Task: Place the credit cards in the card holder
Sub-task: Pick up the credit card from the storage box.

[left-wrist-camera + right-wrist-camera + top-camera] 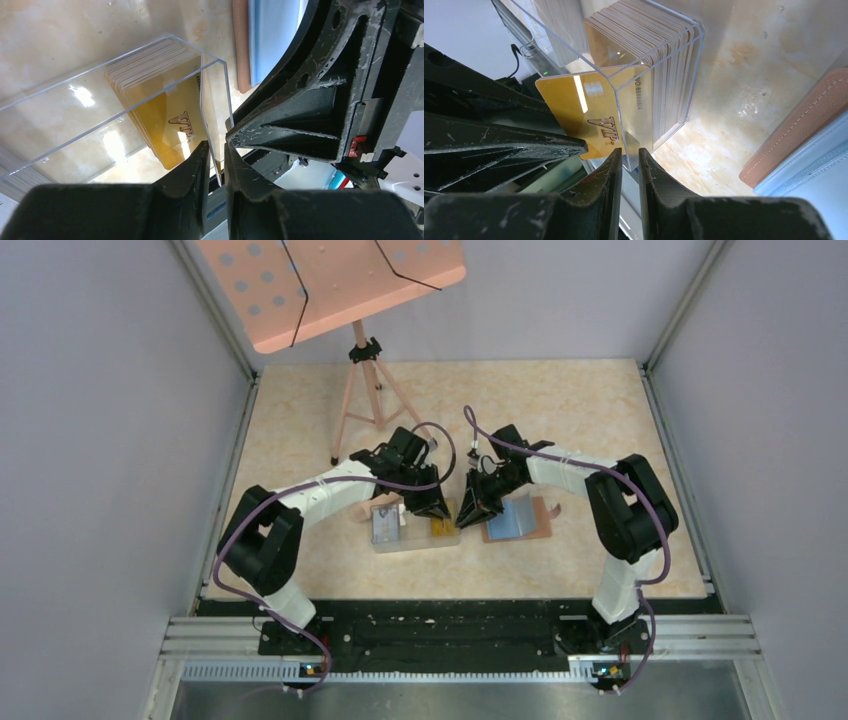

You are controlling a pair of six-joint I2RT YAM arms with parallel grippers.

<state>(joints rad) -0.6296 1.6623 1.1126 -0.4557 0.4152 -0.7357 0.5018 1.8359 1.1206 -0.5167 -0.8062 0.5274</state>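
**Both tools at the box's end wall**

Top: the left tool (432, 508) and right tool (472, 512) meet over the right end of a clear box (400, 546) on the counter (600, 420). Cards (386, 527) stand in the box. The wallet (518, 522) lies just right of it.

Left wrist: the left tool's fingers stand slightly apart, astride a gold card that leans by the box's end wall.

Right wrist: the right tool's fingers flank the same wall closely; I cannot tell whether they pinch it. The gold card juts past the box's edge.
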